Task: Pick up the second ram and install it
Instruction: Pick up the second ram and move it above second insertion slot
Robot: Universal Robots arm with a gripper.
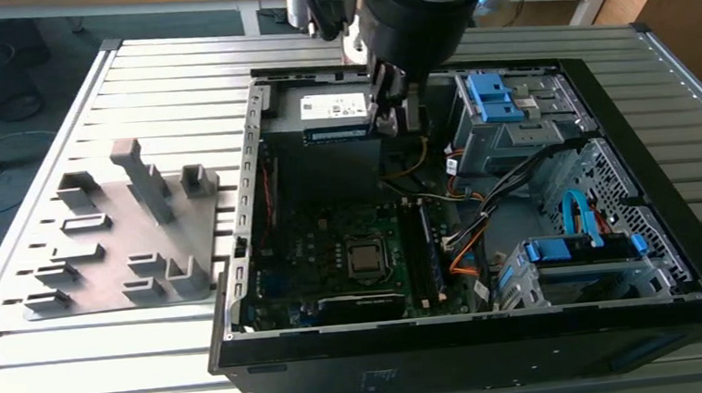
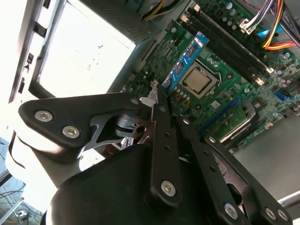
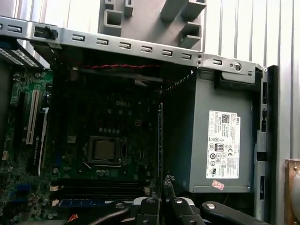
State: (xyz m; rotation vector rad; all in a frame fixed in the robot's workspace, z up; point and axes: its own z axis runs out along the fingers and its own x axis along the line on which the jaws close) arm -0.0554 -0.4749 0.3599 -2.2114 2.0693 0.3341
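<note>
Second wrist view: the fingers (image 2: pixel 159 126) are seen pressed together on one end of the ram (image 2: pixel 185 58). The ram juts out beyond the tips over the board (image 2: pixel 234 84), clear of it and not yet in the slots (image 2: pixel 234 42). In the exterior view the stick is carried just under the PSU (image 1: pixel 335 107), in the upper middle of the frame, well apart from the slots lower down beside the CPU (image 1: pixel 365 256).

Since it is gripped at one end only, it could be levered askew or slip when pressed. A crooked approach would leave one end unseated, and the cables (image 1: pixel 507 178) lying near the slots could be caught.

The arm (image 1: pixel 419 16) is seen reaching down from the frame's top edge. Its wrist is pointed steeply into the case (image 1: pixel 460 337), with the gripper (image 1: pixel 391 110) inside the upper part.
</note>
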